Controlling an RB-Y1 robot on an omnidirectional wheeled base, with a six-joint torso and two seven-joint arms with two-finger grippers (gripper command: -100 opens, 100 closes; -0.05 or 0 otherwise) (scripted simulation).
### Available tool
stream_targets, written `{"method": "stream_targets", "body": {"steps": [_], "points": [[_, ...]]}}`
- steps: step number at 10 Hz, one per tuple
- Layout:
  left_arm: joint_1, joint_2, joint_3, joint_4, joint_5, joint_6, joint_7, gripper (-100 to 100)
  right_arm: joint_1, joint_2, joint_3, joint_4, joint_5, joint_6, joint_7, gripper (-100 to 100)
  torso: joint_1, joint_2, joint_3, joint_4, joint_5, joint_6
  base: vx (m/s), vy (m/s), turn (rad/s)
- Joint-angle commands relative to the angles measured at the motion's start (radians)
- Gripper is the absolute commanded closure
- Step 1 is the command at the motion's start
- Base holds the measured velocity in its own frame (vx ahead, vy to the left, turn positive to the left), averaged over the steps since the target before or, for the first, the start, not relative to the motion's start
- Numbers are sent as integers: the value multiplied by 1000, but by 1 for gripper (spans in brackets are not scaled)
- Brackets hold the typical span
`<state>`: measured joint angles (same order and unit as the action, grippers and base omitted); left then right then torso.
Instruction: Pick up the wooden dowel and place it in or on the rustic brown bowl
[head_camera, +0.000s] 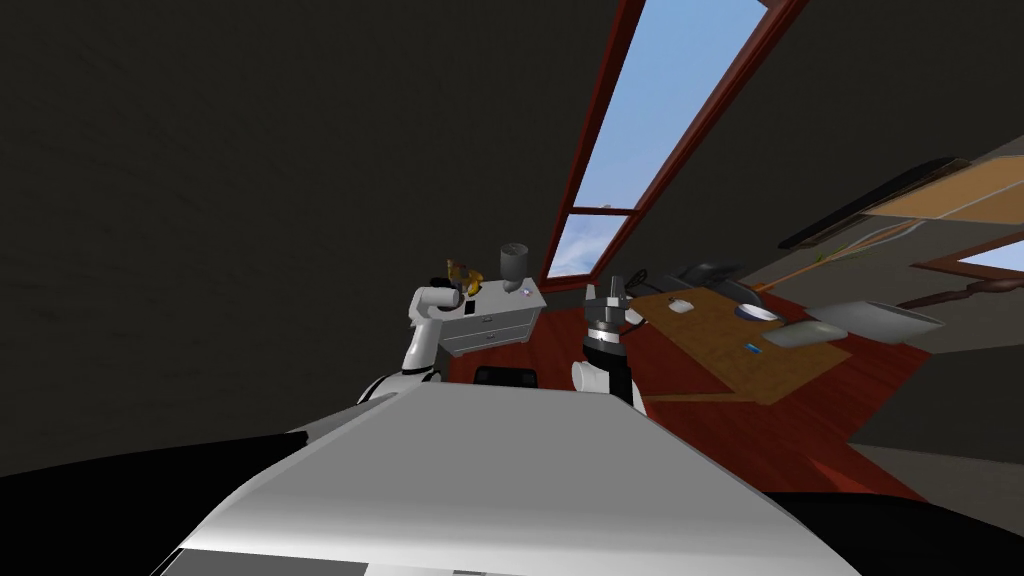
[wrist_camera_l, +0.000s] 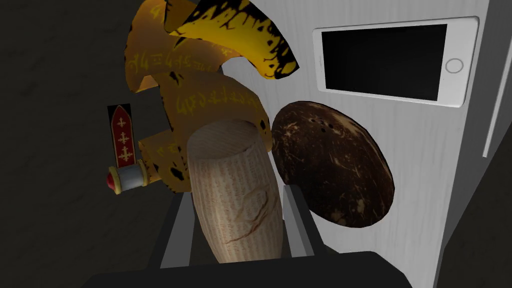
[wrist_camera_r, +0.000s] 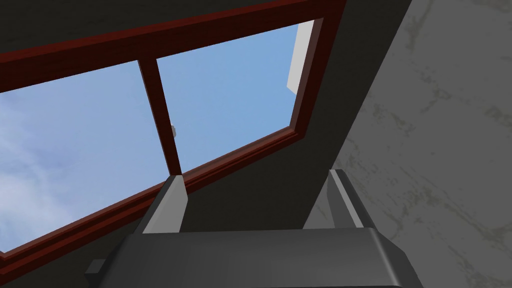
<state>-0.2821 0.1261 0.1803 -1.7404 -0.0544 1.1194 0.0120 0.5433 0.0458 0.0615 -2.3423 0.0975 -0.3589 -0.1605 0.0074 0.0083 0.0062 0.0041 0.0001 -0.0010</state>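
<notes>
My left gripper (wrist_camera_l: 237, 220) is shut on the pale wooden dowel (wrist_camera_l: 235, 195), a thick round peg whose flat end points away from the hand. Just beside the dowel's end lies the dark brown rough bowl (wrist_camera_l: 332, 165), seen dome side on, resting on the white dresser top (wrist_camera_l: 425, 165). In the head view the left gripper (head_camera: 462, 292) hangs over the small white dresser (head_camera: 490, 318). My right gripper (wrist_camera_r: 255, 200) is raised beside the dresser, open and empty, also seen as the right gripper (head_camera: 606, 298) in the head view.
A yellow and black scroll-like ornament (wrist_camera_l: 210, 80) with a small red banner (wrist_camera_l: 122, 135) stands right behind the dowel. A white phone (wrist_camera_l: 395, 60) lies on the dresser past the bowl. A grey cup (head_camera: 514, 260) stands on the dresser. A wooden table (head_camera: 740, 345) lies to the right.
</notes>
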Motion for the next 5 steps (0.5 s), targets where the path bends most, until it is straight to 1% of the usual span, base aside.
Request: {"method": "stream_targets", "body": {"steps": [1, 2, 3, 4, 5], "points": [[-28, 13, 9, -8, 5, 24, -6, 100, 0, 0, 0, 0, 0, 0, 0, 0, 0, 0, 0, 0, 0, 0, -103, 150, 1], [-39, 22, 14, -20, 8, 48, -9, 100, 0, 0, 0, 0, 0, 0, 0, 0, 2, 1, 0, 0, 0, -1, -92, 181, 6], [-35, 29, 17, -24, 14, 63, -8, 100, 0, 0, 0, 0, 0, 0, 0, 0, 4, 1, 0, 0, 0, -1, -49, 169, -22], [-22, 37, 22, -25, 24, 77, -6, 100, 0, 0, 0, 0, 0, 0, 0, 0, 3, -2, -1, -1, 1, -1, 30, 114, -54], [-1, 46, 28, -23, 36, 93, -2, 100, 0, 0, 0, 0, 0, 0, 0, 0, 0, -7, -5, -3, 0, 0, 105, 65, -68]]}}
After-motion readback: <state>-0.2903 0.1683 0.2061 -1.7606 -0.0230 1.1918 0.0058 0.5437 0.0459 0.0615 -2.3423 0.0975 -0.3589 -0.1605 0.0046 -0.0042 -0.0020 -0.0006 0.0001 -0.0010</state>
